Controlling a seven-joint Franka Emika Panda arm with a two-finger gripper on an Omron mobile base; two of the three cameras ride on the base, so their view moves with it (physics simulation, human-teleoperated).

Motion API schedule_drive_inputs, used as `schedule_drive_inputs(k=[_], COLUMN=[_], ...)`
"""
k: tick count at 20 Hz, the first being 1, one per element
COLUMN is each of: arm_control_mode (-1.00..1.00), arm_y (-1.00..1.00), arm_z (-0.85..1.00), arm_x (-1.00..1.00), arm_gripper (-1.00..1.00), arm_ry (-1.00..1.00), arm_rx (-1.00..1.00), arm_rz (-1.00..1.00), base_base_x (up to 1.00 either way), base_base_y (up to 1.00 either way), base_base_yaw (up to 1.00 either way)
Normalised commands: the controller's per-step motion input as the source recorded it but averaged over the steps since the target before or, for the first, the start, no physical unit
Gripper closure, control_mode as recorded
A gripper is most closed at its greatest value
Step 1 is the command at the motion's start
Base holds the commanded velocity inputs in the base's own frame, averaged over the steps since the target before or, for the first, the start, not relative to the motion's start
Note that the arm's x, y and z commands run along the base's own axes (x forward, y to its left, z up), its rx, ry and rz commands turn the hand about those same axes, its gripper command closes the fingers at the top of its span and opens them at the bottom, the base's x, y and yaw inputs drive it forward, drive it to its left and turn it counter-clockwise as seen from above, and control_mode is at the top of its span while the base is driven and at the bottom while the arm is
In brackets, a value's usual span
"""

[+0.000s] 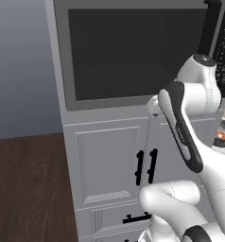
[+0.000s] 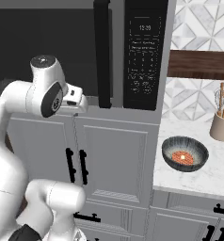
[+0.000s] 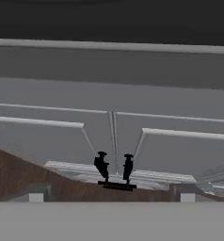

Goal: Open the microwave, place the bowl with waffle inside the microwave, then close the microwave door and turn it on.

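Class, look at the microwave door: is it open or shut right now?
Shut. The microwave door sits flush against the microwave, its black handle beside the button panel, no interior showing.

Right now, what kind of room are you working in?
A kitchen, by the look of it: a built-in microwave over grey cabinets, and a marble counter with a bowl and a utensil crock.
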Motion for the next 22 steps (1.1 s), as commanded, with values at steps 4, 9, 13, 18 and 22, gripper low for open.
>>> schedule_drive_inputs(k=[4, 9, 13, 18, 22], arm_control_mode=[-1.00, -1.00, -1.00, -1.00, -1.00], arm_y=[-0.13, -0.20, -0.13, -0.18, -0.31], arm_z=[0.57, 0.64, 0.44, 0.56, 0.78], arm_x=[-0.48, -0.33, -0.16, 0.00, 0.00], arm_gripper=[-1.00, -1.00, -1.00, -1.00, -1.00], arm_ry=[-0.40, -0.46, -0.46, -0.29, -0.29], arm_rx=[0.00, 0.00, 0.00, 0.00, 0.00], arm_rz=[-0.01, 0.00, 0.00, -0.10, -0.14], base_base_x=[0.00, 0.00, 0.00, 0.00, 0.00], base_base_y=[0.00, 0.00, 0.00, 0.00, 0.00], base_base_yaw=[0.00, 0.00, 0.00, 0.00, 0.00])
